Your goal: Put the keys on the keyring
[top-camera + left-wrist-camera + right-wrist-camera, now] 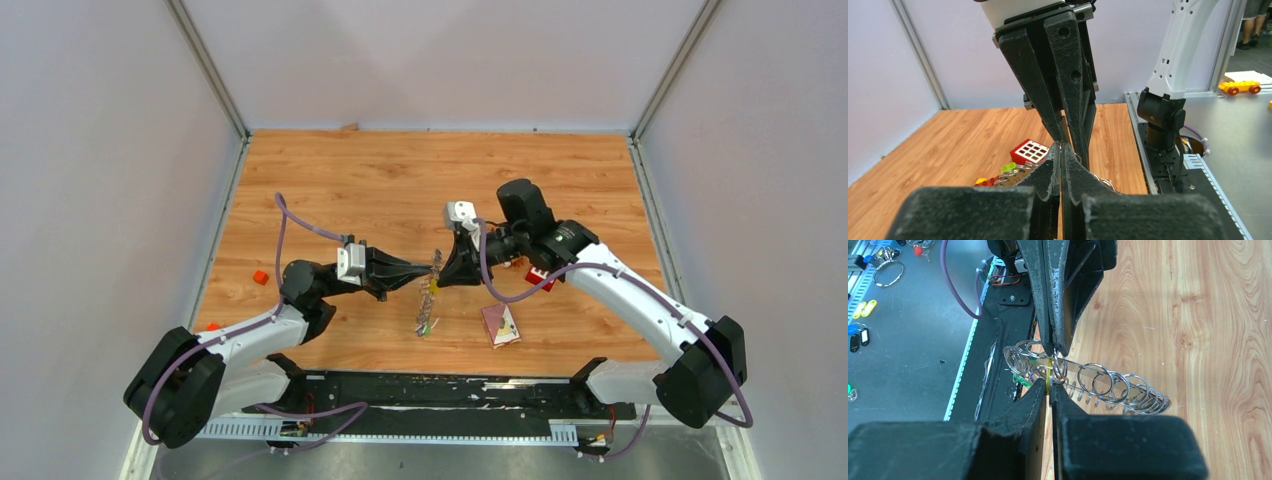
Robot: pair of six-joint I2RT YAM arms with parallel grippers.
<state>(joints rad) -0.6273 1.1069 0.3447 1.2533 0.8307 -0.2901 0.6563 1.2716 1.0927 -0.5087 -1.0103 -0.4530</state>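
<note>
Keyring (1103, 381): probably stiff, slippery strip, heavy with rings; grasp bare strip.
Left gripper (1055, 351): pressed together on keyring.
Right gripper (1050, 384): pinching light yellow key (1049, 375).

free: far table (440, 170) | blocked centre: left hand (428, 271) meets right hand (441, 272) | right: red block (538, 277)
</note>
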